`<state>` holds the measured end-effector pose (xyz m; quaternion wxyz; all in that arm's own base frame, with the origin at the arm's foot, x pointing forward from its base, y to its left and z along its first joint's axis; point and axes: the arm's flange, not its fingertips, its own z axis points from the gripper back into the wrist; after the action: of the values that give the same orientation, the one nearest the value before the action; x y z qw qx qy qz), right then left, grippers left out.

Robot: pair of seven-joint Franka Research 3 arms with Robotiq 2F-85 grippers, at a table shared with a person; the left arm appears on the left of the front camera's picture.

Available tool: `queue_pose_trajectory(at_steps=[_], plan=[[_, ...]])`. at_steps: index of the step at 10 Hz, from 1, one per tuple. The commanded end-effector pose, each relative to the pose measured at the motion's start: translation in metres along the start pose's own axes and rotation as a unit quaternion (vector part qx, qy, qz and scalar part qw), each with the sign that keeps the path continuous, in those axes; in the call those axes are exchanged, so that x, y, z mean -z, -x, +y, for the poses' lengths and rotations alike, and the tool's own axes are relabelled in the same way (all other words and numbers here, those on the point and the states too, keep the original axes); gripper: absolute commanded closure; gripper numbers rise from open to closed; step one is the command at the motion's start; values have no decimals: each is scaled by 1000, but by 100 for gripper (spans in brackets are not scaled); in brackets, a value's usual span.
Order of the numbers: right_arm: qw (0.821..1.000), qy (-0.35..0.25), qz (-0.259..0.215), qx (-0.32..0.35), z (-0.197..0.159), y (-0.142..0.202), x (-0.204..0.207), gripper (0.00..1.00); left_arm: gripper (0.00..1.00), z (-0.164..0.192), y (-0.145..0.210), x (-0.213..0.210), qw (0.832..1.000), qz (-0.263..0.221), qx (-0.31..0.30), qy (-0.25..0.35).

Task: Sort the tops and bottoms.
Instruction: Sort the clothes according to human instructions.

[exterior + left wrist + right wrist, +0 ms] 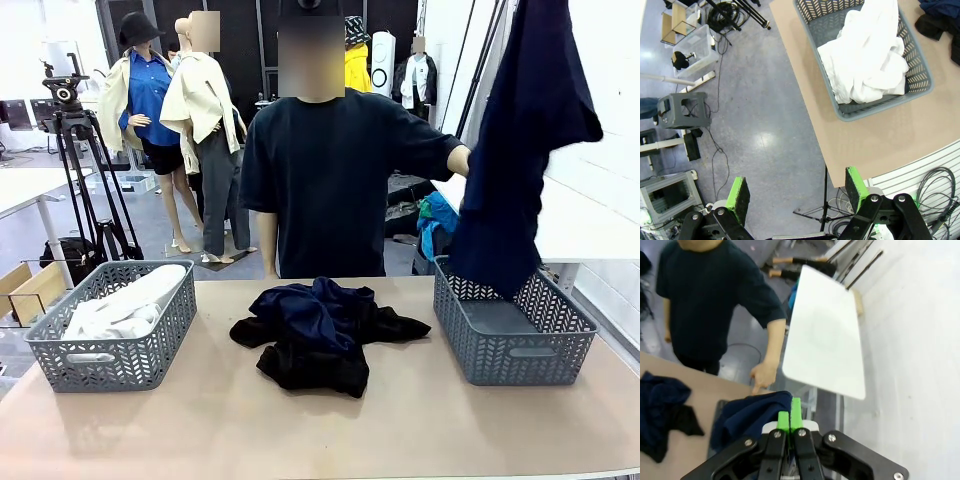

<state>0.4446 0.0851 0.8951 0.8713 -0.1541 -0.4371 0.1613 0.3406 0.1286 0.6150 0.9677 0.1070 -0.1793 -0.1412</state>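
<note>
One limp navy garment (515, 150) btwn rt fingers (796, 415)

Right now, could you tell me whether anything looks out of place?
Nothing damaged; the dark bottoms lie crumpled in a heap mid-table, while one navy garment dangles from the right gripper over the right basket.

Two grey plastic baskets: left basket (880, 107) ahead of the left fingers (738, 199), right basket (520, 355) below the right fingers (783, 421). One bundle of white tops (865, 55) in the left basket, separate pieces not countable. At least three dark bottoms: one navy garment (520, 130) pinched between the right fingers, one second navy piece (315, 310) and one black piece (310, 365) heaped together on the tabletop (300, 430), down and aside from the right fingers. Two pairs of green-padded fingers. Two people (325, 180). At least two tabletops.
</note>
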Motion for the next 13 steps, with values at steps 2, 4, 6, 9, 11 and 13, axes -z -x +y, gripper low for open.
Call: queue_pose_trajectory(at_steps=[2, 4, 6, 9, 11, 13], plan=[[999, -23, 11, 33, 11, 52, 15, 100, 0, 1, 1, -1, 1000, 2, 3, -3], [998, -30, 44, 31, 19, 73, 32, 100, 0, 1, 1, -1, 1000, 2, 3, -3], [997, -44, 62, 31, 38, 98, 58, 100, 0, 1, 1, -1, 1000, 2, 3, -3], [992, -38, 124, 3, 56, 134, 89, 100, 0, 1, 1, -1, 1000, 2, 3, -3], [986, -53, 158, -10, 77, 164, 112, 100, 0, 1, 1, -1, 1000, 2, 3, -3], [980, -86, 177, 8, 91, 198, 128, 100, 0, 1, 1, -1, 1000, 2, 3, -3]])
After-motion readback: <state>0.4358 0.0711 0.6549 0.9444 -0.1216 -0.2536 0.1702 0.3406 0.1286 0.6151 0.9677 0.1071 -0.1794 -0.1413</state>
